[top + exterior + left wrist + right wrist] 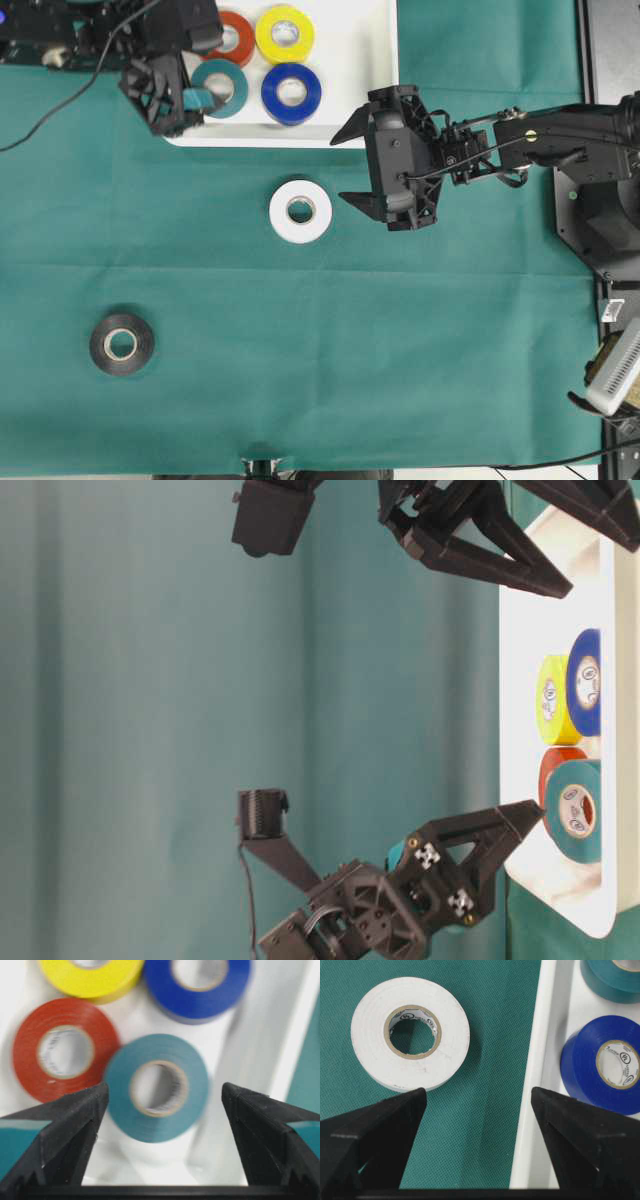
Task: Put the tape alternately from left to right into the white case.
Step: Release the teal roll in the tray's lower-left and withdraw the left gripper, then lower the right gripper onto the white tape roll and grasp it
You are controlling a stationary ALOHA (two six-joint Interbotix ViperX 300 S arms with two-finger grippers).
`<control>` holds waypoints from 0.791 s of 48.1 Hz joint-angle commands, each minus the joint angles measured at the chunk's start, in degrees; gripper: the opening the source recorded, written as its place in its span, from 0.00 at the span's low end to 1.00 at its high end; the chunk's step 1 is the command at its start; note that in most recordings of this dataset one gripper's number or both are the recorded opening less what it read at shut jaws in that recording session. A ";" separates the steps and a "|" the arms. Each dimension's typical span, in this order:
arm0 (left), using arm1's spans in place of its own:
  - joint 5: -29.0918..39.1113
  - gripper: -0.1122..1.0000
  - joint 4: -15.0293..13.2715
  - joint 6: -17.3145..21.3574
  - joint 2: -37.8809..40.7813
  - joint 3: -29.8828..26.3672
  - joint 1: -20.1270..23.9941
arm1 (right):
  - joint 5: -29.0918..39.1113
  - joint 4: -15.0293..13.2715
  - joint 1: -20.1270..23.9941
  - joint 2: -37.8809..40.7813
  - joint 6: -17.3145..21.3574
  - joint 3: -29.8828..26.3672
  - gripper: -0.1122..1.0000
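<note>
A green cloth [300, 330] covers the whole surface and is the biggest thing in view. At the top edge of the overhead view lies the white case [350, 100], a shallow tray with a raised rim; its near rim borders the cloth.

The right arm [560, 140] reaches in from the right side. Its end effector [352, 162] hangs with the jaws wide apart and holds nothing. In the right wrist view one jaw tip stands just below the white tape roll [410, 1032] and the other stands over the rim of the case – the roll is not between them. The left end effector [172, 98] is at the near left corner of the case, also with the jaws spread wide and empty. In the left wrist view the teal tape roll [157, 1087] lies flat in the case between the two fingertips [80, 1110], free of both.

Four rolls lie flat inside the case, in two rows. The red tape roll [238, 38] and the yellow tape roll [285, 33] are in the far row. The teal roll and the blue tape roll [291, 93] are in the near row. The teal roll overlaps the red one a little in the wrist view.

Two rolls are on the cloth, outside the case. The white roll lies flat near the middle, just left of the right end effector. The black tape roll [122, 344] lies flat at the lower left, well apart from all the rest.
</note>
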 commanded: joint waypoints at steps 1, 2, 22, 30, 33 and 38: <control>-0.44 0.95 0.00 0.09 -2.46 0.09 -1.58 | -0.44 0.18 0.18 -1.23 0.09 -0.53 0.84; -0.44 0.95 0.00 0.09 -2.55 0.26 -1.93 | -0.44 0.18 0.18 -1.23 0.09 -0.53 0.84; -0.53 0.95 0.00 0.00 -5.27 3.16 -8.79 | -0.44 0.18 0.70 -1.23 0.09 -0.53 0.84; -0.97 0.95 0.00 -0.09 -6.15 4.66 -12.30 | -0.44 0.18 1.67 -1.23 0.09 -0.44 0.83; -1.32 0.95 0.00 -0.09 -6.24 5.01 -13.45 | -0.35 0.18 1.85 -1.23 0.09 -0.44 0.83; -1.49 0.95 0.00 -0.18 -6.24 5.62 -14.94 | -0.44 0.18 2.02 -1.23 0.09 -0.44 0.84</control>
